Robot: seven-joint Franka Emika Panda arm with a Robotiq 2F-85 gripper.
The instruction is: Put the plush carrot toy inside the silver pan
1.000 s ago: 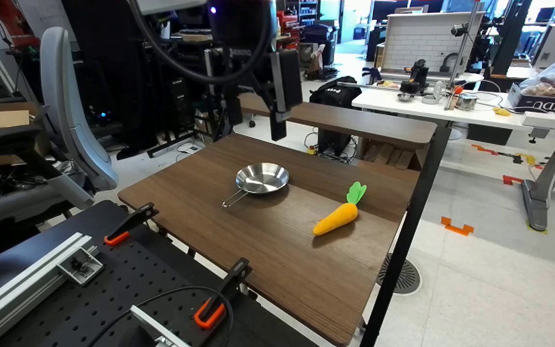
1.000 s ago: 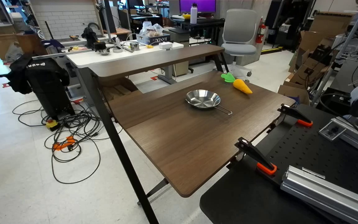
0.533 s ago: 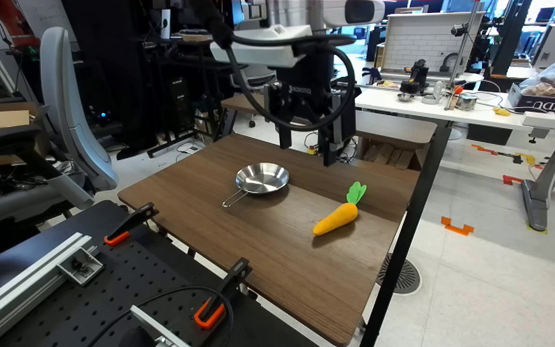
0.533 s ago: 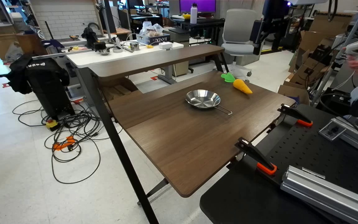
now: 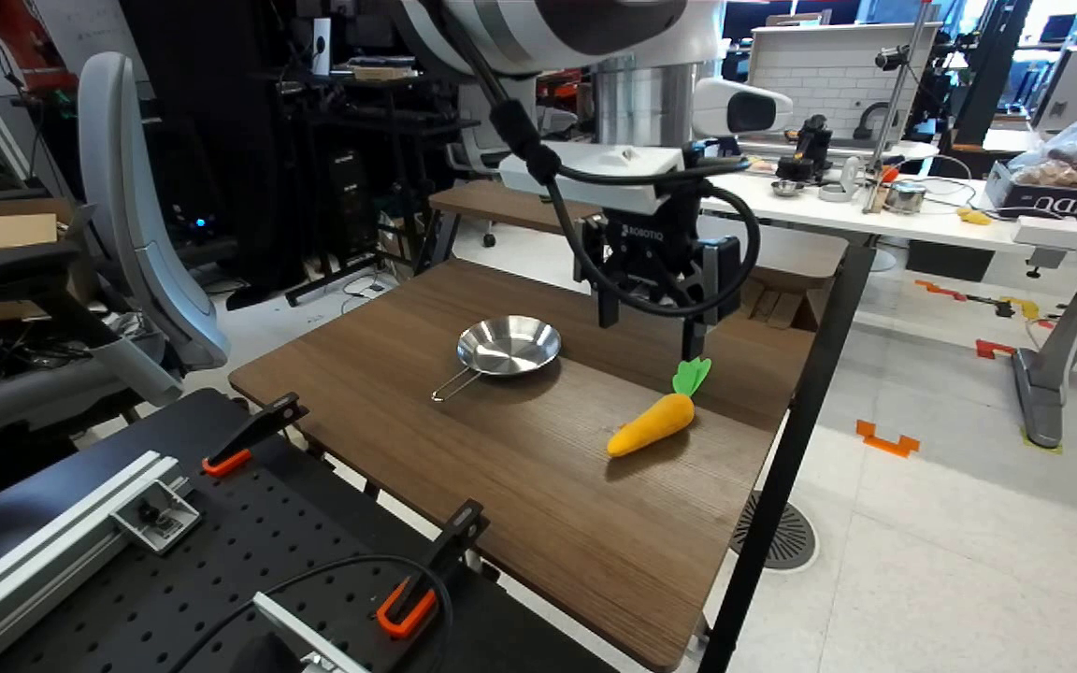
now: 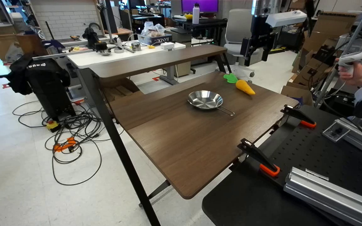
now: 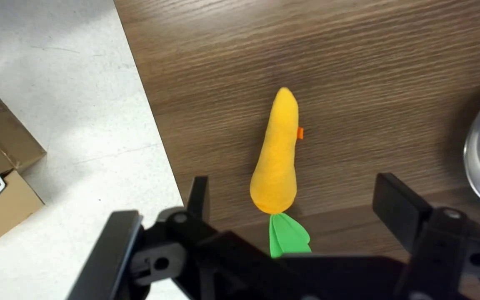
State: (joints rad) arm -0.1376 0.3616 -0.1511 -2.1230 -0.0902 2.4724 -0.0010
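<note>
The silver pan [image 5: 509, 346] stood bare inside; the plush carrot toy [image 7: 276, 166] lay outside it, on the same brown table [image 5: 520, 486]. The gripper [image 5: 651, 336], lower than a moment before, hung in the air (fingers [image 7: 398, 208] spread wide).

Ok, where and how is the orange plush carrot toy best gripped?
Likely from above, across the thick end of the orange plush carrot toy, beside its green leafy tuft: it lies on its side, tapers to its tip, and the open black hand could close across its width.
</note>
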